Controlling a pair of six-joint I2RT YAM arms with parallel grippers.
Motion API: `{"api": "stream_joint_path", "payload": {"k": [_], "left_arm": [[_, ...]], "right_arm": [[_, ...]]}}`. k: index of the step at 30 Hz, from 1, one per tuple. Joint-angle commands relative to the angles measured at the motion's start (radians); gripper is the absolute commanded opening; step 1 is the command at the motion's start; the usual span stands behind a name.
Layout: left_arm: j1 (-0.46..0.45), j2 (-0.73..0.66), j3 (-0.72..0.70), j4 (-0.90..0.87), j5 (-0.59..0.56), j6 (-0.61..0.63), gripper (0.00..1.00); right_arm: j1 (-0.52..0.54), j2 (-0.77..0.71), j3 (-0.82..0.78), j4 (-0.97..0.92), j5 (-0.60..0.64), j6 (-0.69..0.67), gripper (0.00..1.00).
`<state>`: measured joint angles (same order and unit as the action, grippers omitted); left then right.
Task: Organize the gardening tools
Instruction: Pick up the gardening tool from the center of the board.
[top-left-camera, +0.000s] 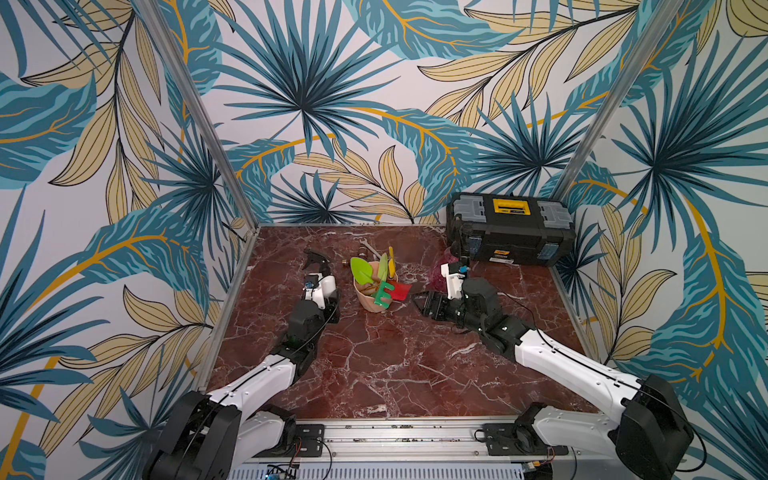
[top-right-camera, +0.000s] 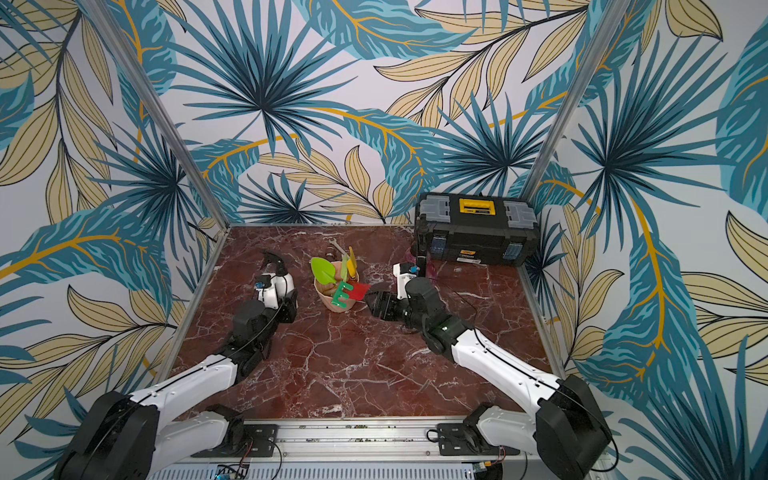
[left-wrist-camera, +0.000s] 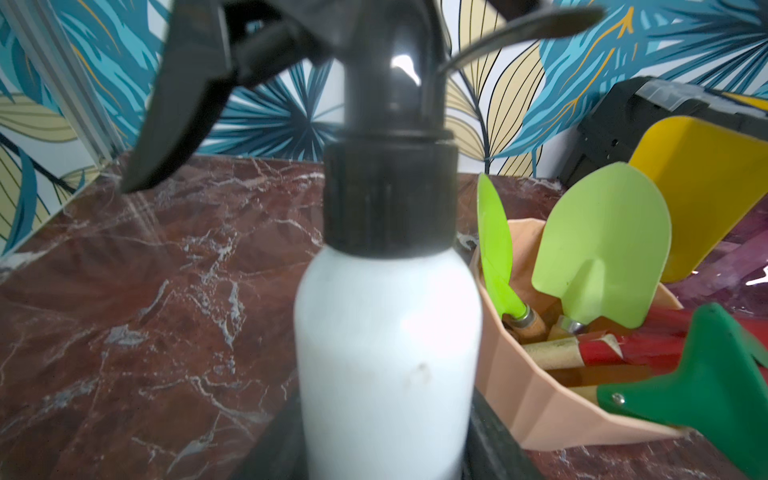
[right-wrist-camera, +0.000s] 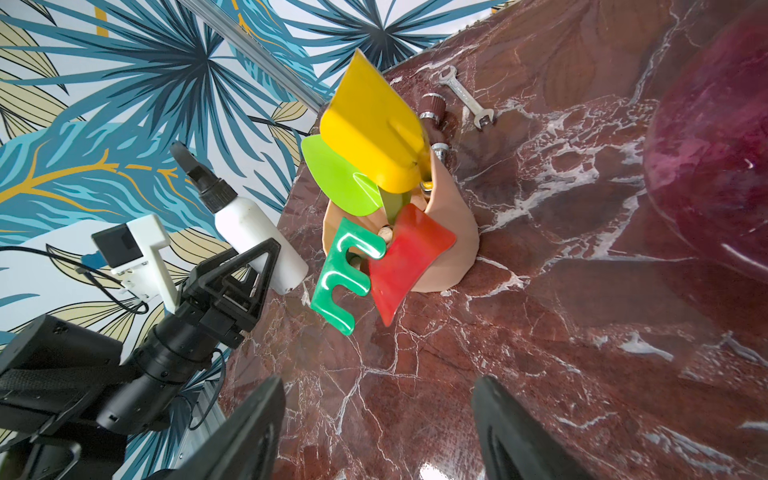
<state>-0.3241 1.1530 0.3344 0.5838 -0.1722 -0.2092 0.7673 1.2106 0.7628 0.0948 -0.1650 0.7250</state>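
Looming blurred spray bottle (left-wrist-camera: 386, 353), left fingers (left-wrist-camera: 494, 451) mostly hidden.

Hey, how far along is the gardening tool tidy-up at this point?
Done: the yellow scoop, two lime-green trowels, red shovel and green rake all stand in the peach pot. In hand: the left gripper has its jaws closed on the white spray bottle, beside the pot; the right gripper is open and empty. Left: probably only placing the bottle.
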Motion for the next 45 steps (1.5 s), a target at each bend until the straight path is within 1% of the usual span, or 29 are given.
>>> {"api": "stream_joint_path", "payload": {"k": [1, 4, 6, 7, 8, 9, 11, 16, 22, 25, 28, 30, 32, 35, 39, 43, 45], "left_arm": [[-0.002, 0.049, -0.043, 0.335, 0.011, 0.059, 0.18], [-0.003, 0.144, -0.109, 0.56, 0.04, 0.068, 0.18], [-0.003, 0.248, -0.156, 0.77, 0.056, 0.082, 0.19], [-0.003, 0.285, -0.148, 0.809, 0.058, 0.087, 0.2], [-0.005, 0.304, -0.142, 0.796, 0.084, 0.103, 0.2], [-0.007, 0.335, -0.139, 0.819, 0.11, 0.112, 0.2], [-0.013, 0.375, -0.124, 0.826, 0.131, 0.133, 0.2], [-0.017, 0.412, -0.109, 0.826, 0.152, 0.16, 0.22], [-0.018, 0.423, -0.115, 0.826, 0.144, 0.149, 0.22], [-0.018, 0.394, -0.128, 0.826, 0.149, 0.15, 0.22], [-0.017, 0.34, -0.149, 0.826, 0.17, 0.149, 0.22], [-0.017, 0.301, -0.164, 0.826, 0.196, 0.149, 0.21], [-0.017, 0.266, -0.174, 0.824, 0.232, 0.145, 0.21], [-0.018, 0.222, -0.184, 0.824, 0.304, 0.144, 0.2], [-0.018, 0.168, -0.213, 0.824, 0.361, 0.155, 0.18], [-0.018, 0.118, -0.221, 0.775, 0.39, 0.176, 0.18], [-0.018, 0.086, -0.211, 0.717, 0.411, 0.182, 0.18]], "right_arm": [[0.0, 0.006, -0.026, 0.036, -0.016, -0.009, 0.75], [0.001, 0.007, -0.028, 0.043, -0.021, -0.008, 0.75], [0.0, 0.01, -0.029, 0.052, -0.03, -0.003, 0.75], [0.001, 0.013, -0.031, 0.055, -0.033, -0.003, 0.74], [0.001, 0.015, -0.031, 0.06, -0.038, 0.0, 0.74], [0.001, 0.018, -0.031, 0.061, -0.043, 0.001, 0.74], [0.001, 0.023, -0.033, 0.069, -0.053, 0.004, 0.74], [0.001, 0.018, -0.036, 0.072, -0.054, 0.007, 0.73], [0.001, 0.028, -0.011, 0.053, -0.065, -0.017, 0.73], [0.003, 0.051, 0.043, 0.006, -0.112, -0.081, 0.73], [0.013, 0.079, 0.12, -0.064, -0.141, -0.181, 0.73], [0.016, 0.117, 0.203, -0.133, -0.156, -0.277, 0.73], [0.058, 0.162, 0.296, -0.232, -0.162, -0.372, 0.73], [0.065, 0.236, 0.418, -0.311, -0.18, -0.484, 0.73], [0.071, 0.294, 0.569, -0.384, -0.268, -0.65, 0.73], [0.102, 0.361, 0.726, -0.463, -0.333, -0.75, 0.73], [0.129, 0.403, 0.798, -0.489, -0.329, -0.776, 0.76]]}}
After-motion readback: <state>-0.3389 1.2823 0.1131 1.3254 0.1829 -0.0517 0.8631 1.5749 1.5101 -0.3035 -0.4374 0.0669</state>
